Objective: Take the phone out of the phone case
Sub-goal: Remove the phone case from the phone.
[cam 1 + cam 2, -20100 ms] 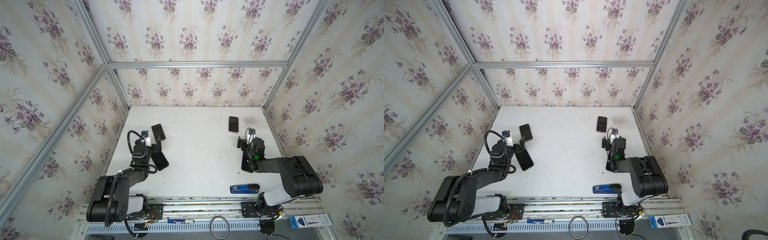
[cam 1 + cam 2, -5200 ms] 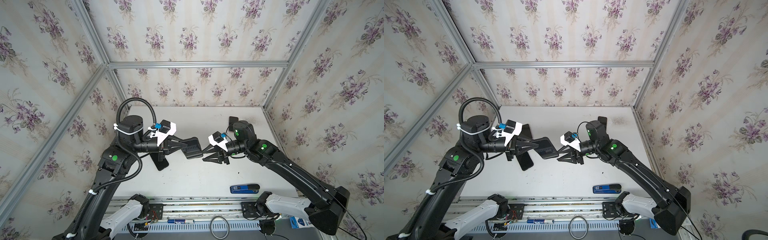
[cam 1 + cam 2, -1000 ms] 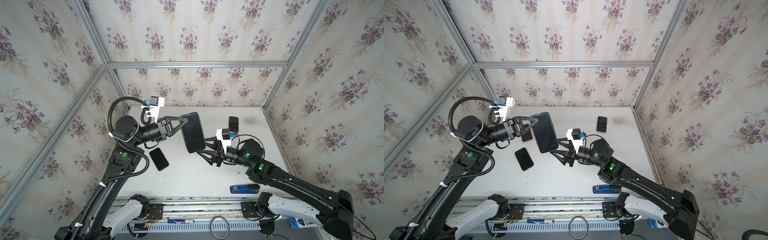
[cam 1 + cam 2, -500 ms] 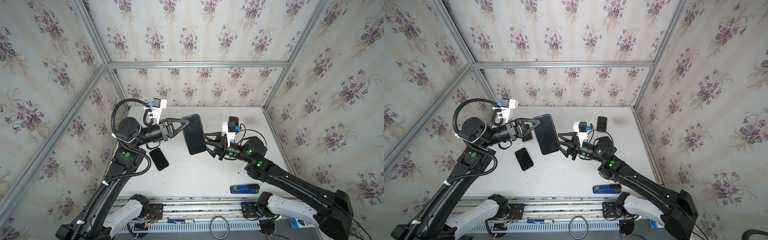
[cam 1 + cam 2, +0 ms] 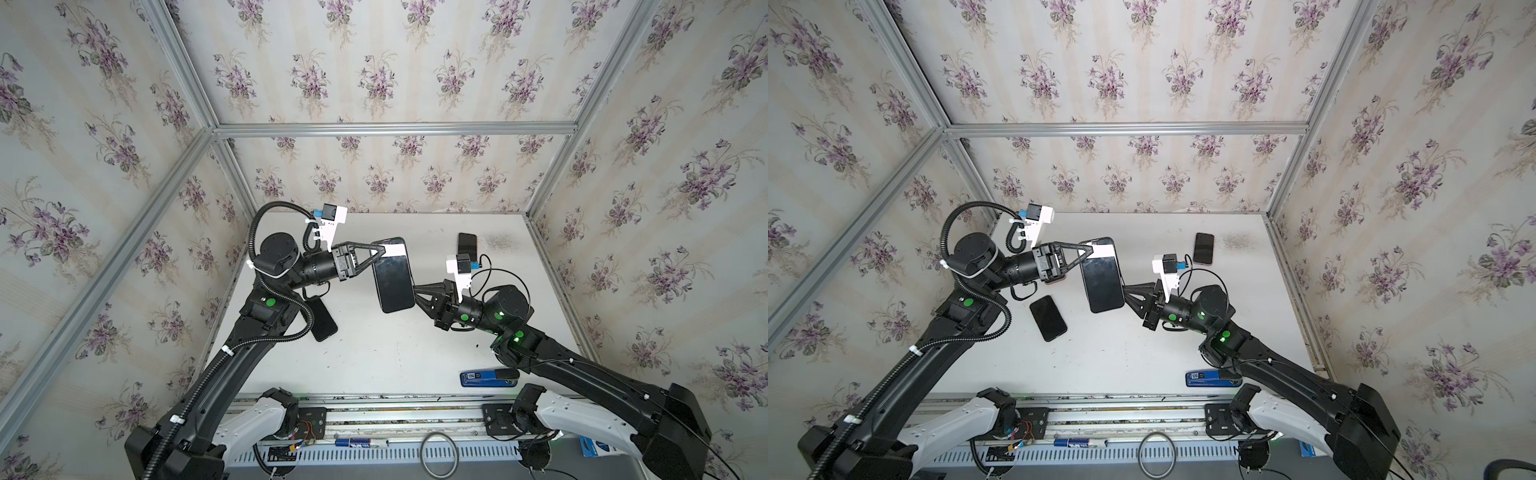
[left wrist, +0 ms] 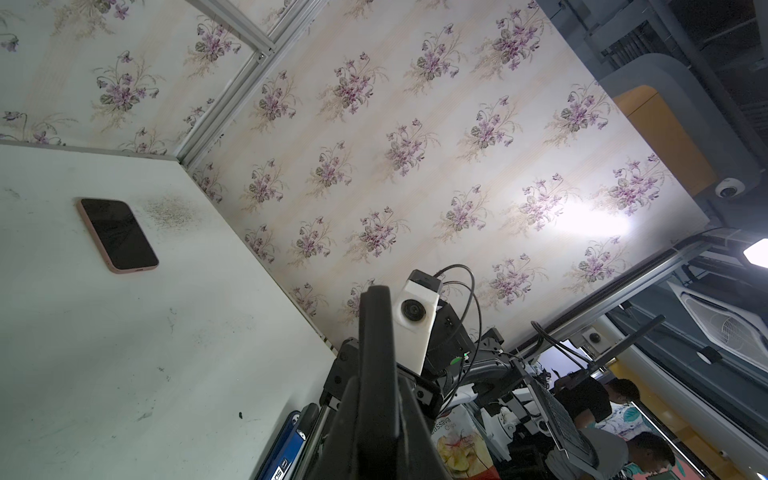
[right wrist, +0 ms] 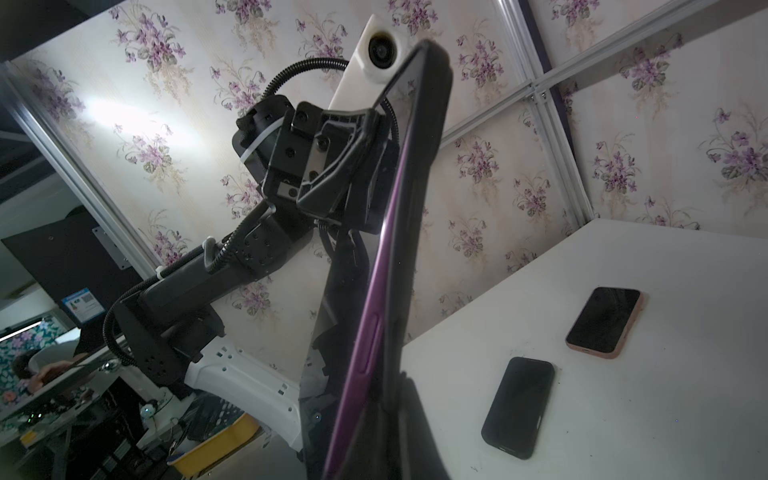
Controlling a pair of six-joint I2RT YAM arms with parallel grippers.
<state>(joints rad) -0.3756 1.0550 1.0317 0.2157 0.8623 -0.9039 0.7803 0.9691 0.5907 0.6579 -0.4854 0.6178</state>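
A cased phone (image 5: 392, 276) (image 5: 1102, 278) hangs in the air above the middle of the table, screen towards the top cameras. My left gripper (image 5: 384, 251) (image 5: 1096, 249) is shut on its far upper corner. My right gripper (image 5: 415, 291) (image 5: 1125, 291) is shut on its lower right edge. In the right wrist view the cased phone (image 7: 390, 249) stands edge-on with a purple side strip beside the black case (image 7: 428, 166), running down between my right gripper's (image 7: 386, 415) jaws. In the left wrist view the cased phone (image 6: 376, 353) is a black edge rising from my left gripper (image 6: 376, 415).
A bare black phone (image 5: 322, 318) (image 5: 1048, 318) (image 7: 519, 407) lies on the white table (image 5: 374, 357) at the left. A pink-cased phone (image 5: 467, 248) (image 5: 1203, 248) (image 6: 118, 235) lies at the back right. A blue object (image 5: 488, 377) (image 5: 1210, 379) lies by the front edge.
My right gripper has moved up to the cased phone's lower right edge and shut on it. My left gripper still holds the cased phone, which has shifted slightly right.
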